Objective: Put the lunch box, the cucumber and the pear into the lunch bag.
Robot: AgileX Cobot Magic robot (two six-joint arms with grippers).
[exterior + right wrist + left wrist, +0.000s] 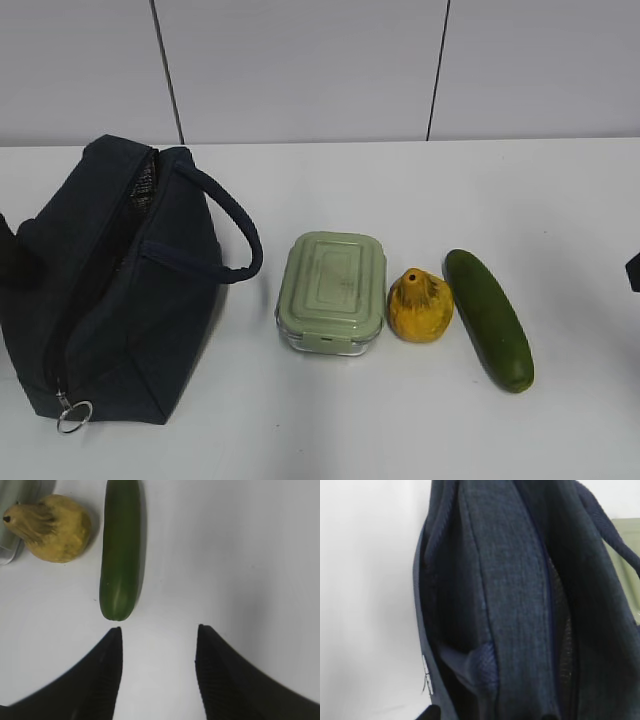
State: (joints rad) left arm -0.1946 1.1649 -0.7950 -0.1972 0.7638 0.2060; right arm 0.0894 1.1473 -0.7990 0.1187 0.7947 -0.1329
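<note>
My left tool, barely in my sight, hangs above the navy lunch bag (110, 290), its zipper partly undone. Sage-lidded lunch box (332, 291), speckled yellow pear (52, 526) and dark cucumber (120, 547) lie ahead-left of my released, empty right tool (159, 632).

Exterior slants down on table (420, 420), wrist views close, sharing lunch box.
</note>
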